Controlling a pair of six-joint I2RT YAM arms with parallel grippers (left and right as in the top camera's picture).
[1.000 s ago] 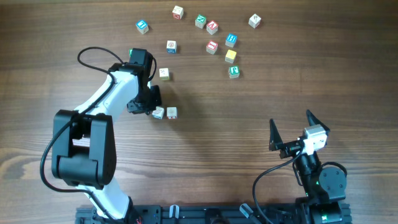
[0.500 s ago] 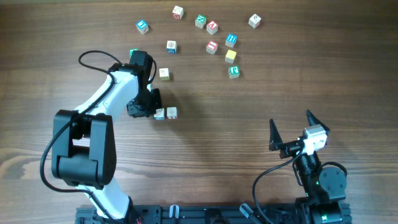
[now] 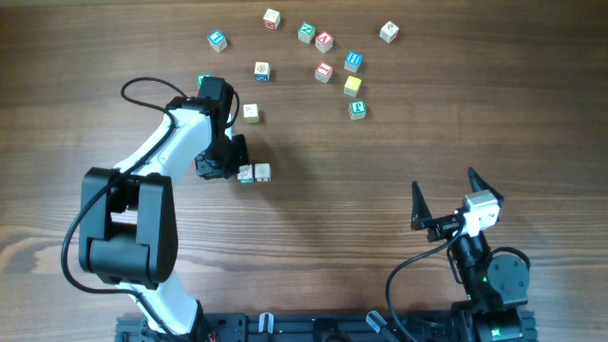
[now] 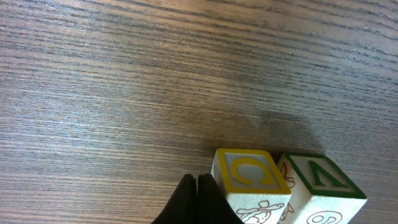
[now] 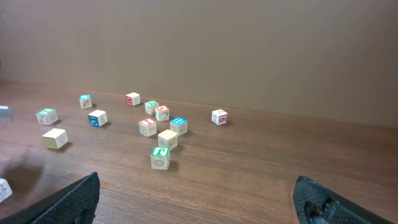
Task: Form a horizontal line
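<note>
The horizontal line (image 3: 254, 173) is a pair of small cubes lying side by side, left of the table's middle. In the left wrist view they are a yellow-framed cube (image 4: 251, 175) and a green-framed cube (image 4: 318, 181), touching edge to edge. My left gripper (image 3: 224, 164) is shut with nothing in it, and its fingertips (image 4: 198, 198) rest against the left side of the yellow-framed cube. My right gripper (image 3: 444, 186) stands open and empty near the front right, far from every cube; it (image 5: 199, 193) looks across at the scattered ones.
Several loose cubes lie at the back: a teal one (image 3: 218, 40), a red-marked one (image 3: 324, 71), a yellow one (image 3: 352, 85), a green one (image 3: 357, 108) and a pale one (image 3: 250, 112) just behind the pair. The left arm's cable (image 3: 142, 81) loops over the table.
My left gripper has pushed the left cube slightly to the right, up against the second cube. The right arm has not moved.
</note>
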